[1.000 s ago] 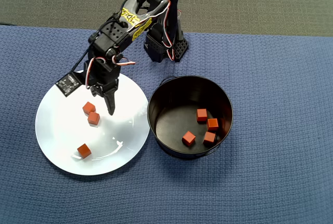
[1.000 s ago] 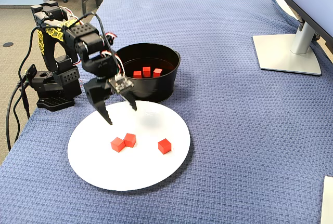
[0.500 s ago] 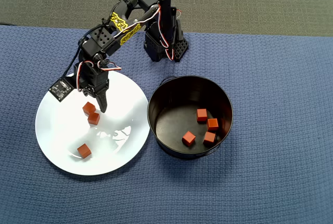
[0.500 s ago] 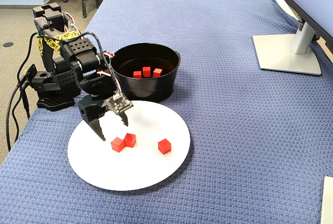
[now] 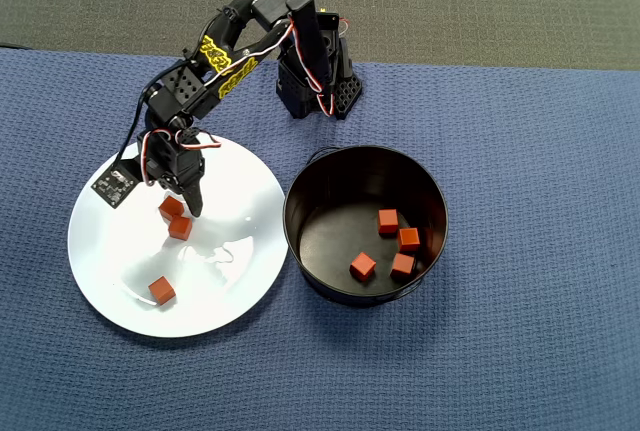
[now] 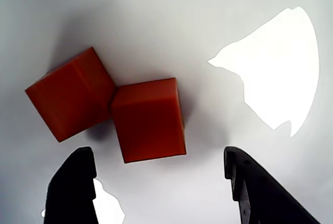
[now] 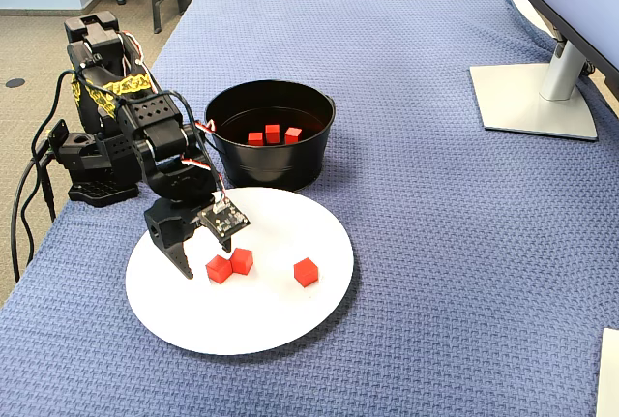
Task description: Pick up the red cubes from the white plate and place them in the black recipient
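We find the gripper (image 6: 156,182) low over the white plate (image 5: 110,281), jaws apart and holding nothing. In the wrist view two red cubes touch at a corner: one cube (image 6: 148,119) lies just ahead of the gap between the fingertips, its neighbour (image 6: 70,93) off to the left. In the overhead view a third cube (image 5: 161,290) sits nearer on the plate, well apart. Four cubes (image 5: 401,241) lie in the black tin (image 5: 300,201), right of the plate.
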`<state>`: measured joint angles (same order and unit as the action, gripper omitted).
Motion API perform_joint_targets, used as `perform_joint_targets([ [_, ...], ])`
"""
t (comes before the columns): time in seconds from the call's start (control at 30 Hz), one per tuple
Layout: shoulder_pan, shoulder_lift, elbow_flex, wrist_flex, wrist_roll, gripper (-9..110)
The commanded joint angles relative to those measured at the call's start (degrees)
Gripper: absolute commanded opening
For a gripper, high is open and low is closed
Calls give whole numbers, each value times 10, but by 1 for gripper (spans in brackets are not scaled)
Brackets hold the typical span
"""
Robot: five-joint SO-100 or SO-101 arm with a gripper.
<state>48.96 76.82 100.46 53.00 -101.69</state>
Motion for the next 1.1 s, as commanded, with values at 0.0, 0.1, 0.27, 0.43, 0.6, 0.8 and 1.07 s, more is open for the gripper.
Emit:
perform_joint_targets([
  [0.0, 11, -3, -41, -24, -1, 22],
  [0.1, 13, -12, -55, -26, 1, 21],
  [0.27, 11, -18, -57, -53, 20, 20],
  [0.43, 6, -20, -60, -60, 38, 17],
  [0.6, 4, -20, -54, -62, 43, 8],
  [0.8, 1, -21, -51, -64, 54, 0],
  [1.07, -18, 27, -36, -99, 175, 0],
])
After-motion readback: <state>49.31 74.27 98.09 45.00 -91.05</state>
